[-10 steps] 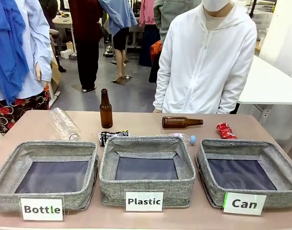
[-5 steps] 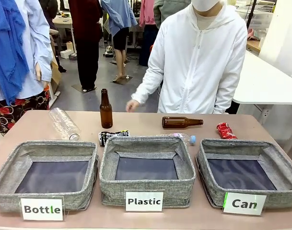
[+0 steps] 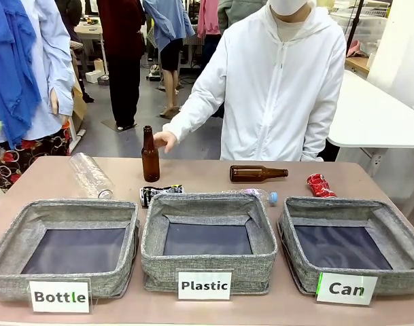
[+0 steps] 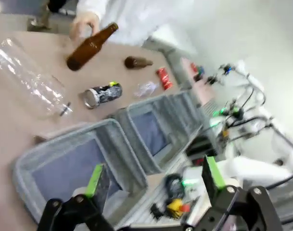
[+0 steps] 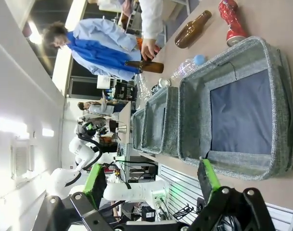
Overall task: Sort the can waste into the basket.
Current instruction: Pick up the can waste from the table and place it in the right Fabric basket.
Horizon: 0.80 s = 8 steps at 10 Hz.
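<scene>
You're at the opening step. Neither can is picked up, and the Can basket (image 5: pixel 283 106) has nothing on its dark floor. Your right gripper (image 5: pixel 152 180) has its fingers spread wide with nothing between them. The left gripper (image 4: pixel 153 175) is likewise wide open and empty.

From the right fingers, the Can basket lies just ahead, and the crushed red can (image 5: pixel 231 19) sits beyond its far wall, well past the fingertips. From the left fingers, the Bottle basket (image 4: pixel 26 163) is directly ahead. The crushed dark can (image 4: pixel 102 94) lies on its side past that basket's far rim, ahead of the left-hand fingertip.

I'd take the red can first with the right arm. Reach over the basket, come down with a finger on either side of the can, close, and bring it back to drop inside.

Mind the person's hand (image 3: pixel 164 140) at the neck of the upright brown bottle (image 3: pixel 150 156), which stands near the dark can. Hold the left arm off that side until the hand is away.
</scene>
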### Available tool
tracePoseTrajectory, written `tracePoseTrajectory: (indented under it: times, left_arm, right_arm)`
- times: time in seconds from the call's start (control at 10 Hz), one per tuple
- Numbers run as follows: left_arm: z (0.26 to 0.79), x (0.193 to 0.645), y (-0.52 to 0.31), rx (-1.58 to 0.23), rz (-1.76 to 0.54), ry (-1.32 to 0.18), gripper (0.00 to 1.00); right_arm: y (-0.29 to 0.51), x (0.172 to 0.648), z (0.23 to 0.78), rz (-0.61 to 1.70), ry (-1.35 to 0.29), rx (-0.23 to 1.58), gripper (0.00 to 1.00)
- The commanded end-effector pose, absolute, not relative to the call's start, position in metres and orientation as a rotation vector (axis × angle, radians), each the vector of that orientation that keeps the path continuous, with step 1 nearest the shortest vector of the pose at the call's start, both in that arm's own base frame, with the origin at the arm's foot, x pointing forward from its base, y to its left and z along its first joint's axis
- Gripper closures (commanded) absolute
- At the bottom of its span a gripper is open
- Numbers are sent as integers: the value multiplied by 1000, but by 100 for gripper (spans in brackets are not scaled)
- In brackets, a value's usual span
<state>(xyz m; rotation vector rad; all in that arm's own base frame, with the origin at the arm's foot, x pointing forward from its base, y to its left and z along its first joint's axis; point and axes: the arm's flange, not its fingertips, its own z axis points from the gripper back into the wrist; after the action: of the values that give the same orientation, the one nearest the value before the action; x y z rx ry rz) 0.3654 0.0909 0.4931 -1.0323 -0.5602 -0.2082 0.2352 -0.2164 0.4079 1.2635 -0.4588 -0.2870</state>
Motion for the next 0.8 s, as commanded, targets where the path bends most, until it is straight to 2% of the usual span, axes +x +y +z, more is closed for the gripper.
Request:
tracePoseTrajectory:
  times: [0.0,0.2,0.4,0.5,0.7]
  left_arm:
    - [516,404,40,-804,-366,-531,0]
    - [532,459,-49,-601,-456,-462,0]
    - [532,502,-84,-562,-485,-377,0]
    - [535,499,-65,-669,-490,-371,0]
    - [540,453,18,-856,-447,-512,0]
  right_arm:
    - [-219,237,409,-266,-491,1273,0]
    - [-219,237,409,-266,-491,1273,0]
    - [-219,237,409,-266,-491,1273,0]
    - [-219,237,409,-266,-491,1273,0]
    - [-219,237,409,-266,-491,1273,0]
